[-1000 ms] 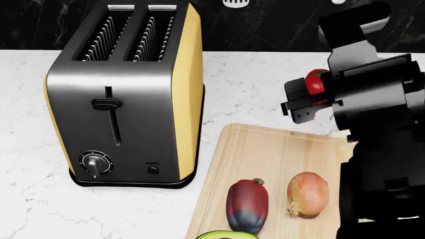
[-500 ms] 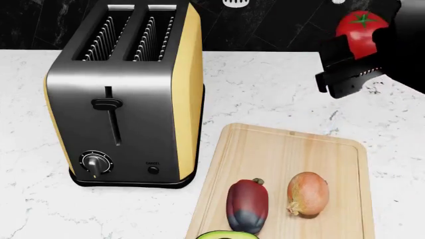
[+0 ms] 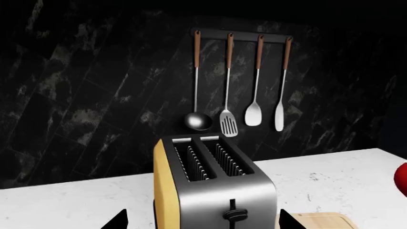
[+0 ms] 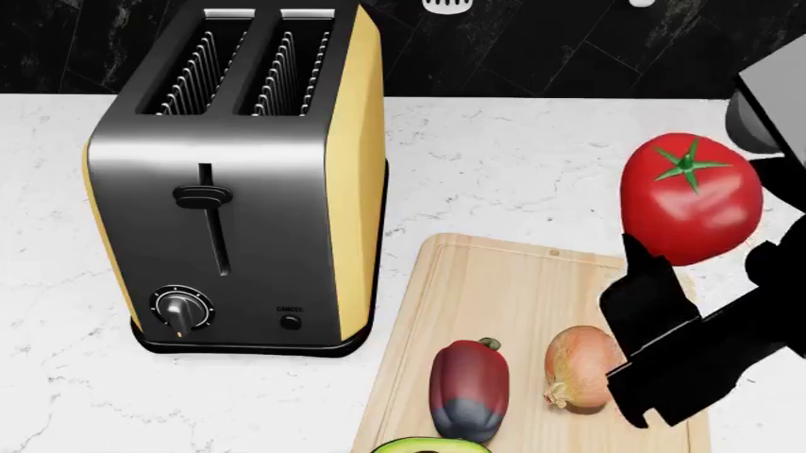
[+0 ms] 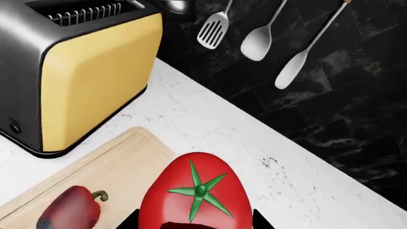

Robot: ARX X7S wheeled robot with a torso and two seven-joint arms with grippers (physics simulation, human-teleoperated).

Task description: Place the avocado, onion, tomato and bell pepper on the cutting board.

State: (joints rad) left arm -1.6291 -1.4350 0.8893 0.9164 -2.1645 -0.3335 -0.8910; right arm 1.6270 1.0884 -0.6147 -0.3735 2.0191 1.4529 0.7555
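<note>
1. Left wrist view: mostly toaster (image 3: 213, 188) on white marble counter (image 3: 76, 205), with a rack of four utensils (image 3: 239, 86) on the black wall behind. Corner of the cutting board (image 3: 324, 221) poking in at the edge, plus a red sliver of the tomato (image 3: 401, 177) at the frame's border. Two dark tips of the left gripper (image 3: 200, 220) showing far apart with nothing between them, so spread wide and empty.

2. Head view: tomato (image 4: 692, 198) up in the air above the far right part of the cutting board (image 4: 504, 293), clear of the wood, green stem cap facing the camera. Right gripper (image 4: 705, 311) right under it, black finger (image 4: 655, 349) alongside; looks clamped on the tomato. On the board: bell pepper (image 4: 470, 389) and onion (image 4: 580, 368) side by side near the front, not touching, onion partly hidden behind the finger. Avocado (image 4: 428, 444) just peeking in at the frame's lower edge, in front of the pepper. Toaster (image 4: 240, 179) just beside the board's left edge.

3. Right wrist view: tomato (image 5: 194, 195) filling the middle, pinched between two dark fingertips (image 5: 132, 220) at its sides. Bell pepper (image 5: 70, 210) lying on the cutting board (image 5: 108, 167) below, yellow toaster side (image 5: 95, 71) beyond.
</note>
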